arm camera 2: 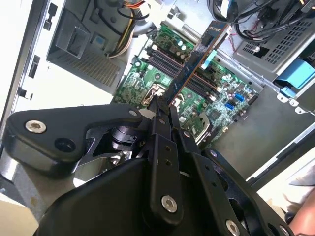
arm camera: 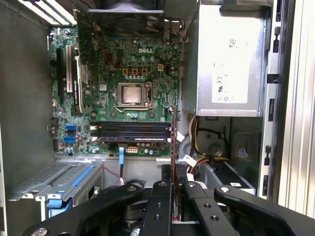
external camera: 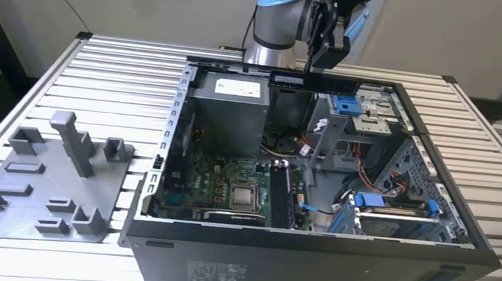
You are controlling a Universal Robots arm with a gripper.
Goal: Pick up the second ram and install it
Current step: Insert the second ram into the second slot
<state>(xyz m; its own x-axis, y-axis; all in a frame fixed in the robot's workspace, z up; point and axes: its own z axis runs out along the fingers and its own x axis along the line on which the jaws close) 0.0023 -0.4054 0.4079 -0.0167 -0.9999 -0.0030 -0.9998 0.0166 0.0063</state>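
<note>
The second ram (external camera: pixel 315 83) hangs level above the back of the open computer case (external camera: pixel 171 131), a thin dark stick with a pale label. My gripper (external camera: pixel 317 68) is shut on its top edge. In the second wrist view the ram (arm camera 2: pixel 199 54) runs away from my gripper (arm camera 2: pixel 160 105) over the green motherboard (arm camera 2: pixel 142 81). In the first wrist view the ram (arm camera: pixel 173 140) shows edge-on past my gripper (arm camera: pixel 173 185), near one end of the long black memory slots (arm camera: pixel 132 132). The stick is well above the board and touches nothing else.
A grey power supply (external camera: pixel 226 108) fills the case's back corner, beside loose cables (external camera: pixel 280 146). Blue-tabbed drive cages (external camera: pixel 391 208) stand at the exterior view's right. The CPU socket (external camera: pixel 244 196) sits mid-board. A grey plastic fixture (external camera: pixel 47 187) with upright posts lies on the slatted table (external camera: pixel 121 68).
</note>
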